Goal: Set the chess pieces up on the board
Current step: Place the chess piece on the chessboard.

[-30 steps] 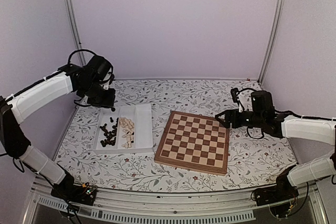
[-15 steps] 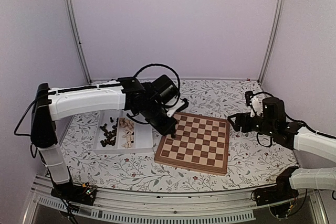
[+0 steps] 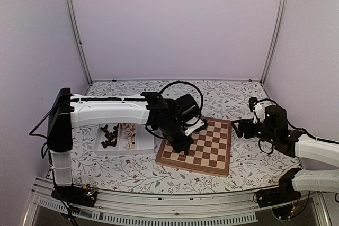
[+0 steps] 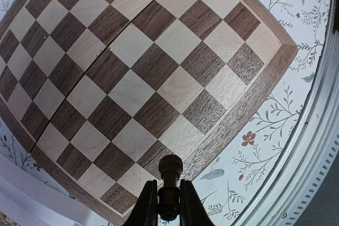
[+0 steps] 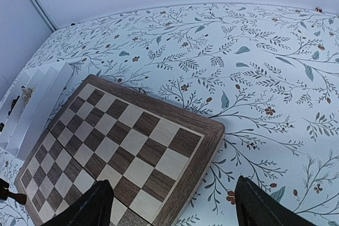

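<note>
Holding dark chess piece point(image 4: 170, 170) over board point(image 4: 132, 72)

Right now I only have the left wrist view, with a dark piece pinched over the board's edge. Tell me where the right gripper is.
Observer: The right gripper hangs open beside the board's far right corner, above the floral cloth, across the board from your dark piece.
Operator: Report what the white tray holds.
Observer: The white tray, left of the board, holds a heap of dark pieces with pale pieces to their right.
</note>
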{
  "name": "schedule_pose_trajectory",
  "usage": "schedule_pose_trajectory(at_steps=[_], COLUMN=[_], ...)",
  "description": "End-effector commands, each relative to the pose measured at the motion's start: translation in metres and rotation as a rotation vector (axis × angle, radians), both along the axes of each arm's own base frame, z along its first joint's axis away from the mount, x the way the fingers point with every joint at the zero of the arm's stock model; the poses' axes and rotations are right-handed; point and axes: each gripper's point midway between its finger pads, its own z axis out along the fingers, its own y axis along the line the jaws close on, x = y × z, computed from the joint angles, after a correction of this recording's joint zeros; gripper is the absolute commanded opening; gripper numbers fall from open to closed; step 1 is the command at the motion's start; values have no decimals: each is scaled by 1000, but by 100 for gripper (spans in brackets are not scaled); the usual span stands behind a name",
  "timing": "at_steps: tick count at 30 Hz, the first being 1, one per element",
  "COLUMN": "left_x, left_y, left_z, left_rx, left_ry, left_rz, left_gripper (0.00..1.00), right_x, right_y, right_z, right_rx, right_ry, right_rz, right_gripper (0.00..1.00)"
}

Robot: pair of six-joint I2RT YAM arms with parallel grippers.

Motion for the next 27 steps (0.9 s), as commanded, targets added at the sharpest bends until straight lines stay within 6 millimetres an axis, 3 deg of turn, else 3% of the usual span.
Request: schedule_pose_trajectory(at_steps=[1, 27], left_x=[-10, -18], left_y=[-11, -17], left_z=[-10, -34], left_rx=[21, 92], left_ry=[-1, 37], left_rz=[-57, -57], left_gripper=[0, 5], right_x=[9, 11], right_y=[6, 8], right_z=[3, -1], right_rx=[7, -8], right_ry=[-1, 10], right_rz=[6, 15], right_gripper=[82, 84])
